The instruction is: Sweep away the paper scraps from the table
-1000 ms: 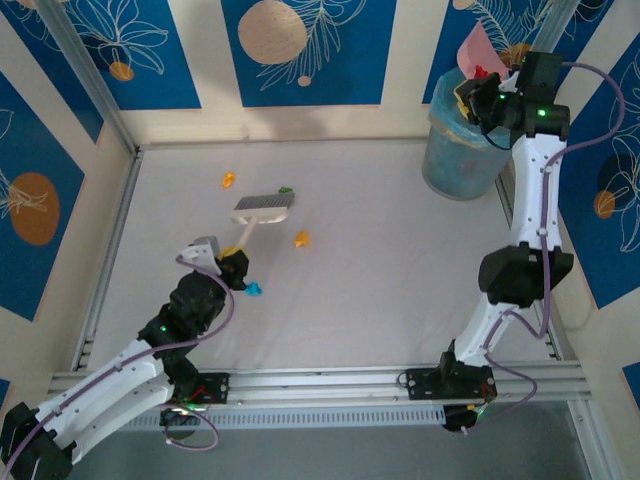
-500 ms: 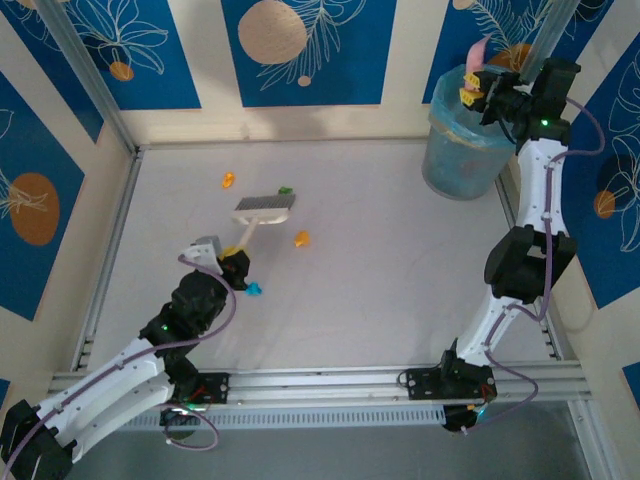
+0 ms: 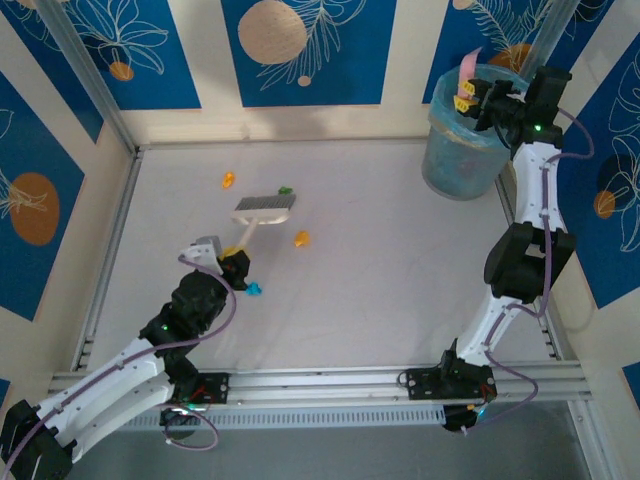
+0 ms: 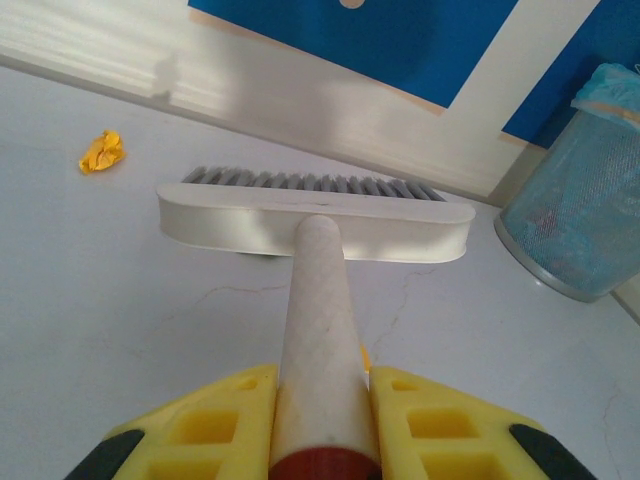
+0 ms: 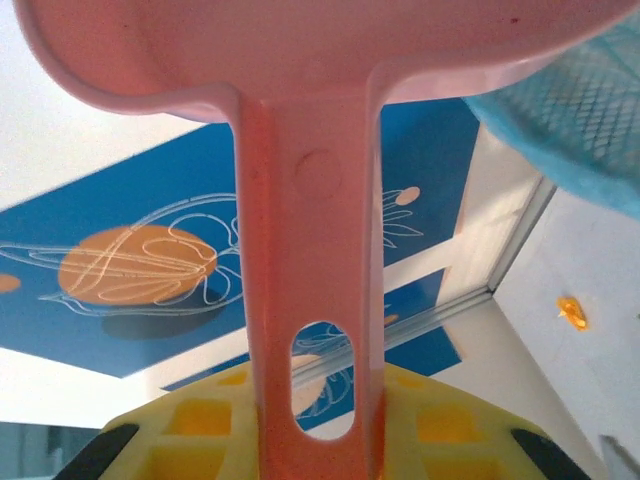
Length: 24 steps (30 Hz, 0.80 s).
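My left gripper (image 3: 232, 264) (image 4: 322, 420) is shut on the cream handle of a hand brush (image 3: 263, 208) (image 4: 315, 220), whose head is held above the white table (image 3: 400, 270). Loose paper scraps lie around it: an orange one (image 3: 228, 180) (image 4: 101, 151) to the far left, a green one (image 3: 286, 190) at the brush head, another orange one (image 3: 301, 239) to its right, and a cyan one (image 3: 254, 290) beside my left wrist. My right gripper (image 3: 468, 97) (image 5: 315, 425) is shut on the pink dustpan (image 3: 468, 68) (image 5: 310, 250), held tipped over the blue mesh bin (image 3: 460, 155) (image 5: 580, 110).
The bin stands at the table's far right corner, close to the right rail (image 3: 520, 230). Aluminium rails (image 3: 110, 240) edge the table, with blue-and-cream wall panels behind. The right half of the table is bare surface.
My right gripper has swung the dustpan further over the bin and turned it edge-on; the red scrap seen on it earlier no longer shows. The left arm and brush have not moved.
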Motion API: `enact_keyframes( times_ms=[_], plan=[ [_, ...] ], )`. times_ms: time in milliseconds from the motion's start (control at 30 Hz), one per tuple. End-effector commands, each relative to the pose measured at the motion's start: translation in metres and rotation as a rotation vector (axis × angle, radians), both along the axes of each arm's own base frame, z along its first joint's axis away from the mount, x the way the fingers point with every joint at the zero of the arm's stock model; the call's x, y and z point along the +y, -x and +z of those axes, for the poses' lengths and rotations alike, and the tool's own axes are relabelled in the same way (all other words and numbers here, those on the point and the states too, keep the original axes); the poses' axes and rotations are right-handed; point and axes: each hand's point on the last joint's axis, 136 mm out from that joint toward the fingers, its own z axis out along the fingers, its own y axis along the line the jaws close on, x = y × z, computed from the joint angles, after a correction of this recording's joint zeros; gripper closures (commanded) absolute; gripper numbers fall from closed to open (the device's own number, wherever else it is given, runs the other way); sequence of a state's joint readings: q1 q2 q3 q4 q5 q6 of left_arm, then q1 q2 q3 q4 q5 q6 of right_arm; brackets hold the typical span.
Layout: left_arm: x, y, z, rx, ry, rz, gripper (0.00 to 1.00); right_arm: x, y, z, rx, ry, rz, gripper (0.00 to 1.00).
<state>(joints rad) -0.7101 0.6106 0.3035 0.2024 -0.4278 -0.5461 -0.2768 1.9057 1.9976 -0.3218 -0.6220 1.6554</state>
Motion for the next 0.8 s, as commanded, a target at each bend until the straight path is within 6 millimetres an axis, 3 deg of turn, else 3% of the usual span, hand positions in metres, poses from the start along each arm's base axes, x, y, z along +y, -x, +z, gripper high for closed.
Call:
enact_keyframes(
  times_ms=[0, 167, 267, 333, 600, 767],
  plan=[
    [0.001, 0.000, 0.021, -0.069, 0.036, 0.006, 1.00, 0.026, 0.045, 0.053, -0.142, 0.241, 0.055, 1.00],
    [0.021, 0.002, 0.018, -0.032, 0.026, 0.100, 1.00, 0.074, 0.094, 0.065, -0.268, 0.546, 0.077, 1.00],
    [0.036, 0.008, 0.021, -0.056, 0.053, 0.153, 1.00, 0.117, 0.125, 0.041, -0.339, 0.713, 0.143, 1.00],
    [0.044, 0.011, 0.023, -0.064, 0.067, 0.179, 1.00, 0.142, 0.146, 0.016, -0.370, 0.817, 0.192, 1.00],
    [0.045, 0.013, 0.023, -0.051, 0.089, 0.182, 1.00, 0.193, 0.198, -0.159, -0.242, 1.177, 0.403, 1.00],
    [0.044, 0.013, 0.024, -0.043, 0.092, 0.180, 1.00, 0.218, 0.234, -0.222, -0.255, 1.382, 0.590, 1.00]
  ],
)
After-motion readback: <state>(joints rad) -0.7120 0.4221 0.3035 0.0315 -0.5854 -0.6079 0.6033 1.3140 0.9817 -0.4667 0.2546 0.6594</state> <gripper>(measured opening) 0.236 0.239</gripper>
